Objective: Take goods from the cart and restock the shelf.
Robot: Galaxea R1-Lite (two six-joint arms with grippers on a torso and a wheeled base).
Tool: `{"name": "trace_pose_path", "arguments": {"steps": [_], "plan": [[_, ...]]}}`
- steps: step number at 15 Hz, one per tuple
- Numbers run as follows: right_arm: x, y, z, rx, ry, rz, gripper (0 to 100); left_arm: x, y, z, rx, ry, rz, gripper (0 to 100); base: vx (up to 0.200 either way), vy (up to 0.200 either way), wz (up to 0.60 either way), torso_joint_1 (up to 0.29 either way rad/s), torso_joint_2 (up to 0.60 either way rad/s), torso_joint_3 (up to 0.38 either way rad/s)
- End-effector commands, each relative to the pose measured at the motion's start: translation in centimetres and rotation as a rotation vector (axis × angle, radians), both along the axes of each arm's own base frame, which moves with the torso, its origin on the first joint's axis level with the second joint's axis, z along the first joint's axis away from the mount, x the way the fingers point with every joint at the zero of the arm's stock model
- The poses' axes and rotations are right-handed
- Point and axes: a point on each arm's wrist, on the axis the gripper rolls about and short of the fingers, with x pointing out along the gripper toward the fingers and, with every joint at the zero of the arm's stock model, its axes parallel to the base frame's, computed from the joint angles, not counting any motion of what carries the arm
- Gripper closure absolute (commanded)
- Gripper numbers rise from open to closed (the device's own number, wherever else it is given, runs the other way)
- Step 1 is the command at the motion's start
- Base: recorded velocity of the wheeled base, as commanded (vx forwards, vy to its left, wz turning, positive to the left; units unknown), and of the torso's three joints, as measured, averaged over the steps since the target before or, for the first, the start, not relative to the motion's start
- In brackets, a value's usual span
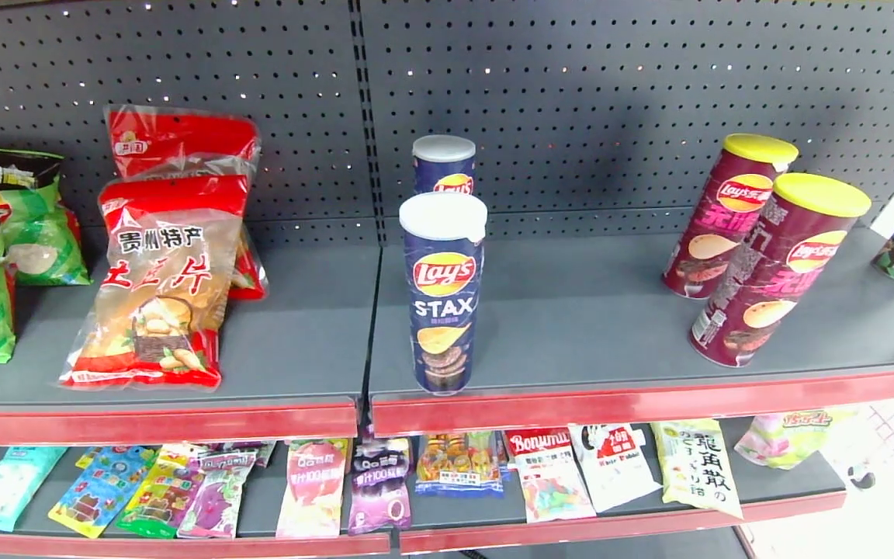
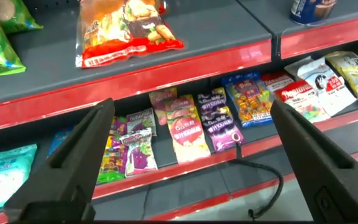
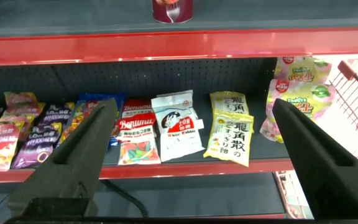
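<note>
At frame centre, blue cans (image 1: 443,291) filed front-to-back on shelf (image 1: 571,310) (labels outward, presumably for shoppers).
Left gripper (image 2: 191,106), right gripper (image 3: 194,102): jaws spread, empty.

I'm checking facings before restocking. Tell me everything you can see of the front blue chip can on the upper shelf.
The front blue can is a tall dark-blue tube, seemingly cardboard, with a closed white lid. It stands upright by the red front edge of the upper shelf, right of the panel seam, its chip-picture label facing forward. A second blue can stands behind it; contact cannot be told.
</note>
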Motion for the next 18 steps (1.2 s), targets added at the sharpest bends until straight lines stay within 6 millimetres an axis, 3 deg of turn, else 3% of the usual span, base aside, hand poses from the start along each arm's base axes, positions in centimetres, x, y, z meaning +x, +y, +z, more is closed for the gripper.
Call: {"name": "trace_pose_path", "arguments": {"steps": [1, 15, 18], "plan": [[0.01, 0.0, 0.01, 0.0, 0.001, 0.0, 0, 0.09, -0.04, 0.04, 0.003, 0.006, 0.001, 0, 0.0, 0.0, 0.0, 0.0, 0.0, 0.0], [0.01, 0.0, 0.01, 0.0, 0.001, 0.0, 0, 0.23, 0.02, 0.22, 0.018, -0.011, -0.02, 0, 0.0, 0.0, 0.0, 0.0, 0.0, 0.0], [0.01, 0.0, 0.01, 0.0, 0.001, 0.0, 0, 0.23, 0.02, 0.22, 0.018, -0.011, -0.02, 0, 0.0, -0.2, 0.0, -0.001, 0.0, 0.002]]}}
